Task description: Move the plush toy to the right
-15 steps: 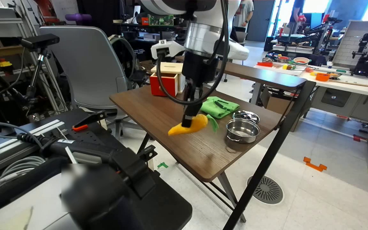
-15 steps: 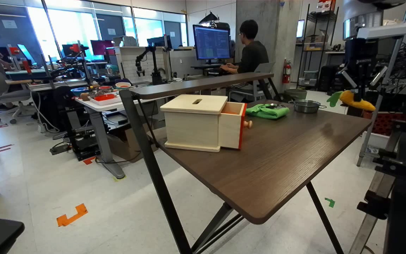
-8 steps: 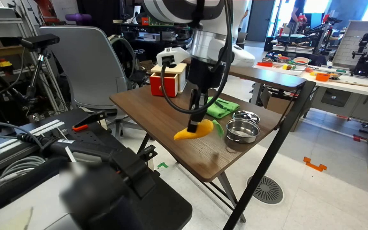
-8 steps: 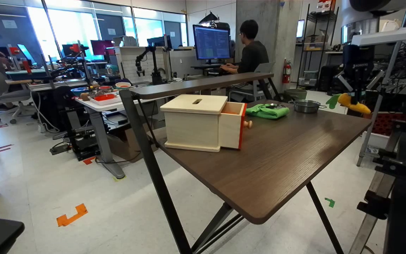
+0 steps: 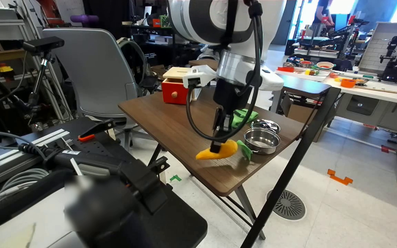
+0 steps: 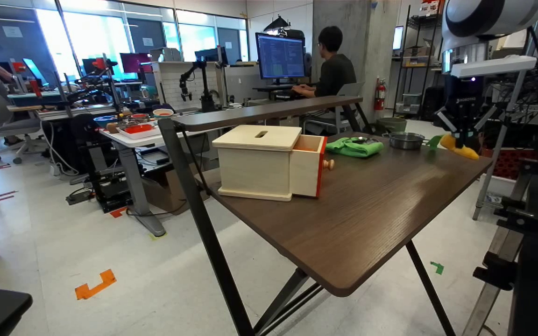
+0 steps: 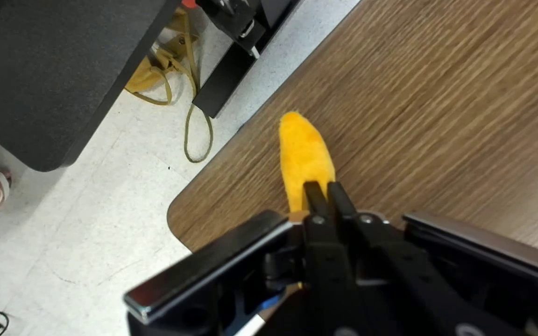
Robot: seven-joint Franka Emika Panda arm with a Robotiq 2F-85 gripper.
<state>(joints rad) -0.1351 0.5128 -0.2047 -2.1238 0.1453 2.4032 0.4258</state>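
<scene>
The plush toy, an orange-yellow carrot-like body (image 5: 228, 148) with a green leafy end (image 5: 245, 150), hangs in my gripper (image 5: 215, 147). The fingers are closed on its middle, with a narrow gap of yellow between them. In the other exterior view, the toy (image 6: 469, 152) is held beneath the gripper (image 6: 462, 141) near the table's far right corner. A shadow on the tabletop suggests it is a little above the surface. In the wrist view, the toy's yellow tip (image 7: 302, 144) points away from the gripper (image 7: 322, 185); its leafy end is hidden behind the gripper.
A steel pot (image 5: 262, 146) and its lid (image 5: 265, 125) stand beside the toy's leafy end. A green cloth (image 6: 355, 147) lies behind. A wooden box with a red drawer (image 5: 176, 92) pulled out stands at the table's (image 5: 171, 120) far end. A black diagonal leg (image 5: 288, 168) flanks the table.
The gripper has moved down and towards the table's near corner and the pot, carrying the toy. The toy stays in the grip. The pot, cloth and box have not moved.
</scene>
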